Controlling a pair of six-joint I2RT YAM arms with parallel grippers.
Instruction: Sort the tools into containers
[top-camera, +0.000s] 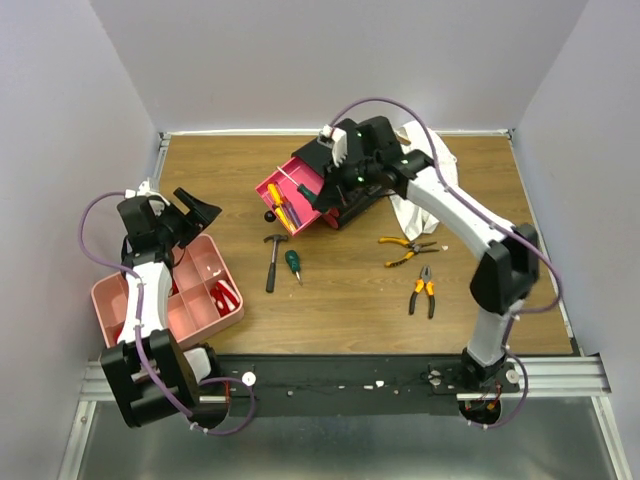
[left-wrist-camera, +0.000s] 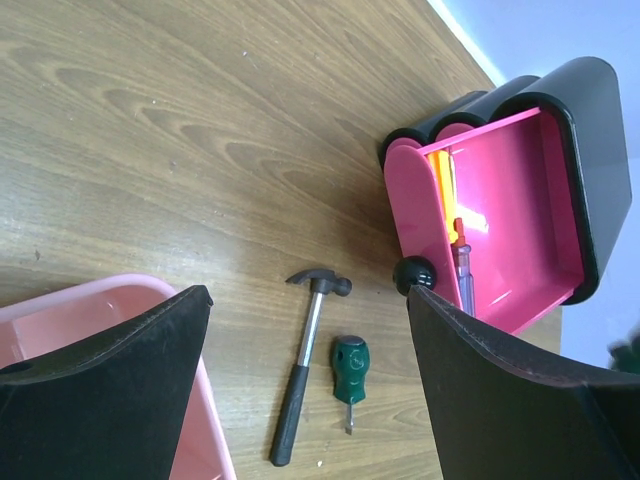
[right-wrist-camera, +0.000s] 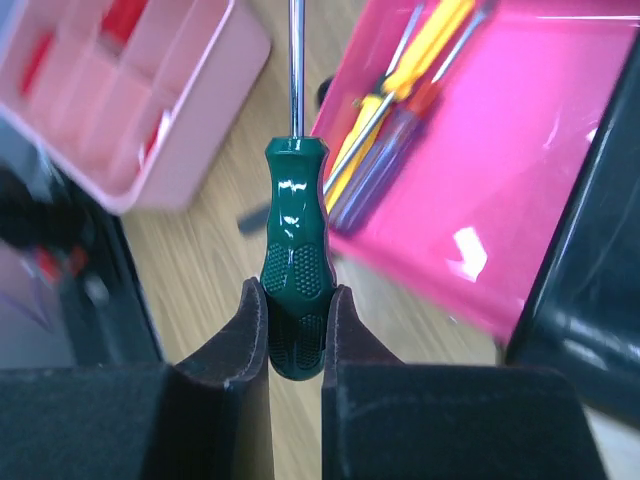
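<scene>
My right gripper (right-wrist-camera: 296, 300) is shut on the handle of a long green screwdriver (right-wrist-camera: 295, 250), held above the front of the open magenta drawer (right-wrist-camera: 500, 180). The drawer holds yellow-handled screwdrivers (right-wrist-camera: 410, 70) and a purple one (right-wrist-camera: 372, 168). In the top view, the right gripper (top-camera: 318, 195) hangs over the drawer (top-camera: 285, 195) of the black box (top-camera: 352, 208). My left gripper (top-camera: 185, 215) is open and empty above the pale-pink tray (top-camera: 110, 300). A black-handled hammer (left-wrist-camera: 300, 370) and a stubby green screwdriver (left-wrist-camera: 349, 370) lie on the table below the left gripper (left-wrist-camera: 308, 295).
Yellow-and-black pliers (top-camera: 405, 250) and orange-and-black pliers (top-camera: 425, 290) lie at the right of the table. A white cloth (top-camera: 415, 205) lies to the right of the black box. A red item (top-camera: 225, 295) sits in the tray. The drawer's black knob (left-wrist-camera: 414, 275) points towards the hammer.
</scene>
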